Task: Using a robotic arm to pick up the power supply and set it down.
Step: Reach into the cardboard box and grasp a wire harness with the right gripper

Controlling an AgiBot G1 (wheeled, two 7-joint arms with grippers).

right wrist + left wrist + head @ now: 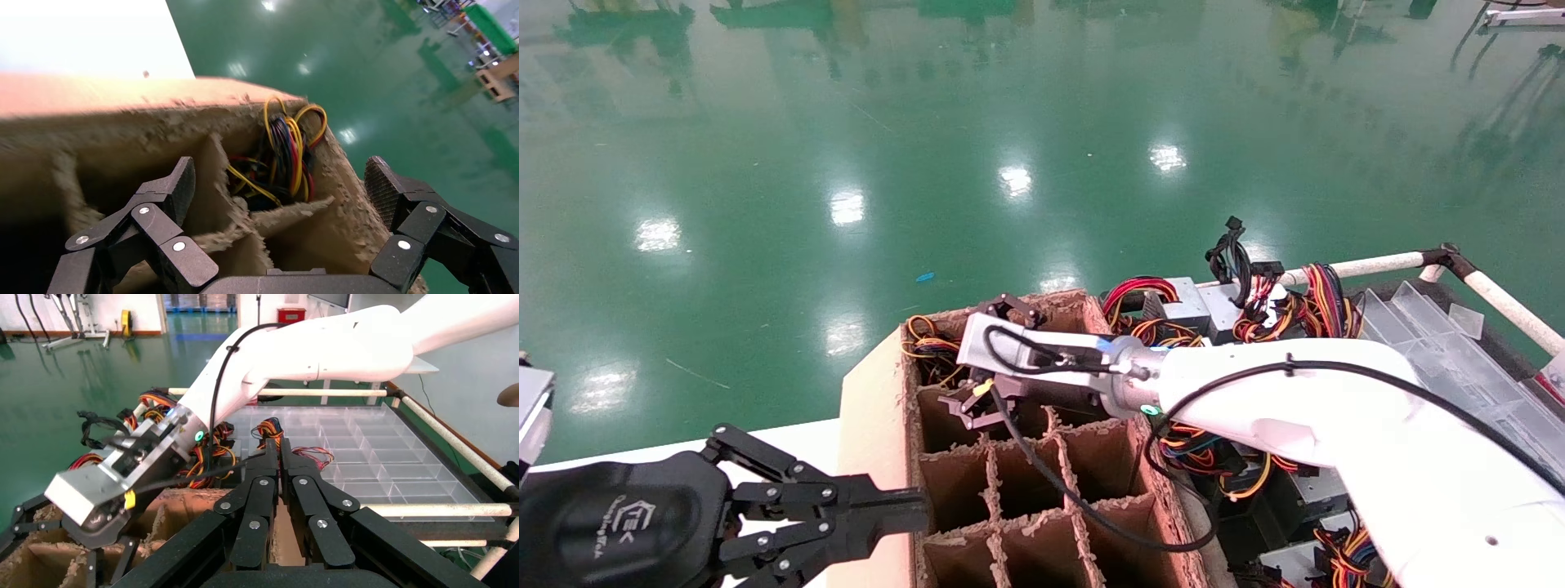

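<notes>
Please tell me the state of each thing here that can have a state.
Right gripper: jaws open, empty, above the box.
Left gripper: jaws shut, empty, at the box's left wall.
Power supply: down in the far corner cell, only wires showing, not held.
Cardboard box: open on top.

white arm (1377, 408), brown box (1026, 482), green floor (928, 122)

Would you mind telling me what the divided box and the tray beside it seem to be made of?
The divided box looks like brown cardboard, matte: its wall edges are ragged and fibrous. The tray looks like clear glossy plastic, probably moulded: you see through its compartment walls, which catch light.
</notes>
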